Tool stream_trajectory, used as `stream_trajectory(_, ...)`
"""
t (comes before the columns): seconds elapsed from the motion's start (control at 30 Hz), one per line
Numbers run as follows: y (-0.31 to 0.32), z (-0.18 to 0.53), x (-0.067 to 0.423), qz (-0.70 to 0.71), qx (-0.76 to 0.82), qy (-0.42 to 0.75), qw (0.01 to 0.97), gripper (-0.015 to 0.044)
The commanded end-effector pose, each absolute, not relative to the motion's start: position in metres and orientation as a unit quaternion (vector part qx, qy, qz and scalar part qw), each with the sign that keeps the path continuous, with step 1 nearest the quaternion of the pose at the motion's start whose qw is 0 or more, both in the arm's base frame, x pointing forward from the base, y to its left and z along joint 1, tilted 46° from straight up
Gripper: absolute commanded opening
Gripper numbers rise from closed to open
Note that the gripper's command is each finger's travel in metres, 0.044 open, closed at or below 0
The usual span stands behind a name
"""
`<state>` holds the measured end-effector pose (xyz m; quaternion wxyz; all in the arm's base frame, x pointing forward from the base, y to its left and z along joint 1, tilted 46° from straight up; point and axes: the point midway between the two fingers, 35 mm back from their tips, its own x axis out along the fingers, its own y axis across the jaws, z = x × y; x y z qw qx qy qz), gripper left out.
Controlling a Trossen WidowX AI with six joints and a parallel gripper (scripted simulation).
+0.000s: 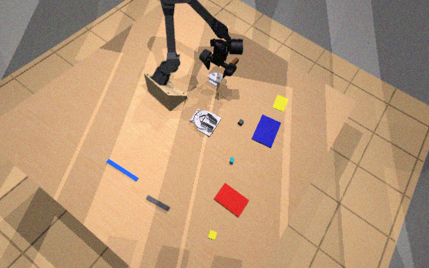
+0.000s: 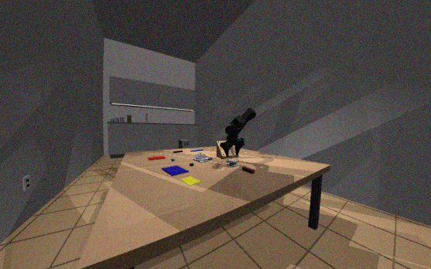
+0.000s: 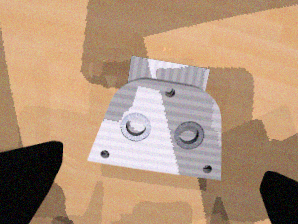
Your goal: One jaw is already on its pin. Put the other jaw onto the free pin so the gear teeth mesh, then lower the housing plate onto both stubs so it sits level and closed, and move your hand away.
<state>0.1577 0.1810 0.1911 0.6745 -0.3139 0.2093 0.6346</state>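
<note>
My gripper [image 1: 216,73] [image 2: 232,155] [image 3: 165,168] is open and empty, above the housing plate with one finger to each side. The white housing plate [image 1: 215,78] [image 2: 232,163] [image 3: 155,150] lies apart from the base; the wrist view shows two round rings, small dark screw holes and a pale block at its far edge. The white base [image 1: 208,133] lies farther down the table in the top view, with the jaw assembly [image 1: 209,118] [image 2: 201,155] on it, uncovered. How the jaws sit on their pins and whether their teeth mesh is too small to tell.
A tan angled bracket [image 1: 161,94] stands beside the arm's base. A brown block [image 1: 235,61] [image 2: 247,169] lies near the gripper. A small black cube [image 1: 240,122], blue mat [image 1: 266,131], yellow square [image 1: 280,103], cyan piece [image 1: 232,160] and red mat [image 1: 231,200] lie around.
</note>
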Motion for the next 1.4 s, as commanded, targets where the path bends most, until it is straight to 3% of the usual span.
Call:
stream_trajectory(0.0, 0.181, 0.188, 0.157, 0.634, -0.313, 0.215, 0.674, 0.044)
stream_trajectory(1.37, 0.208, 0.162, 0.162, 0.634, -0.312, 0.214, 0.674, 0.044)
